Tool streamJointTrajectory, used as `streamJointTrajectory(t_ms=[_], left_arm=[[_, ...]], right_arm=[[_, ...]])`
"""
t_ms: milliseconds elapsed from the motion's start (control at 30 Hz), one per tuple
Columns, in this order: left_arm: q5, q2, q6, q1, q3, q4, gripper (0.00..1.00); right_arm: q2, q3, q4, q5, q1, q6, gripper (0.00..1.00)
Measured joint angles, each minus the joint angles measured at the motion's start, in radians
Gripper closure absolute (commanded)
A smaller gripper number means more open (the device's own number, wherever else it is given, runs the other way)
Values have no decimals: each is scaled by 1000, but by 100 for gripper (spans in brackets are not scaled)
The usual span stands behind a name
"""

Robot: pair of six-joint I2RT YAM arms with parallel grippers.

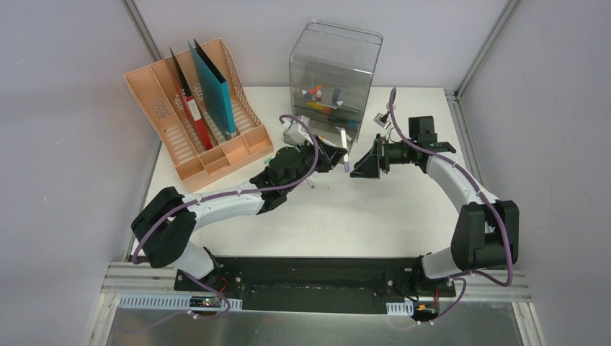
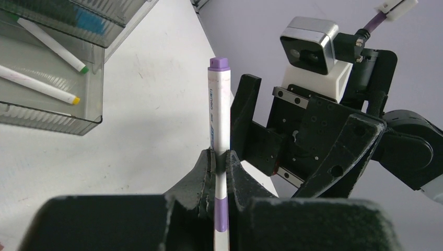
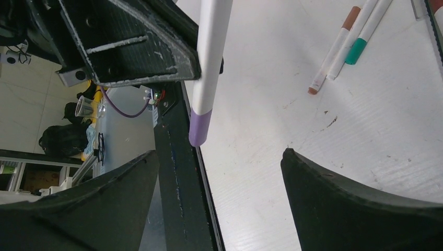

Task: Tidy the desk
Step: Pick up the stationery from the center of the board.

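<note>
Files stand in the rack (image 1: 198,122) at the bench's (image 1: 375,216) far left. Mid-bench, just before the drawer box (image 1: 335,72), the left fingers (image 1: 333,155) are clamped tight on a purple-capped marker (image 2: 218,110), presenting it upright. The right fingers (image 1: 366,163) face it spread wide and empty, probably to take it over.

- table (image 1: 346,216): white, smooth, matt; faint dark scuffs.
- marker (image 2: 219,110): glossy white plastic barrel, purple plastic cap.
- left pincer (image 2: 220,157), right pincer (image 3: 219,157): matt black, grainy, rough edges.
- drawer box (image 1: 335,65): clear grey plastic, glossy, ribbed floor.
- file rack (image 1: 162,108): peach plastic, matt, perforated walls.
</note>
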Motion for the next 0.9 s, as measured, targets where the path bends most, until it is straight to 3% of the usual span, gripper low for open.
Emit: streamJointTrajectory(t_ms=[433,667,900], left_arm=[[-47,45,0,-32,34,-43,100],[-47,60,1,-48,41,-43,100],[-44,61,1,-54,48,-40,100]], right_arm=[[13,0,18,27,34,26,18],[13,0,26,38,54,35,36],[14,0,34,48,64,46,62]])
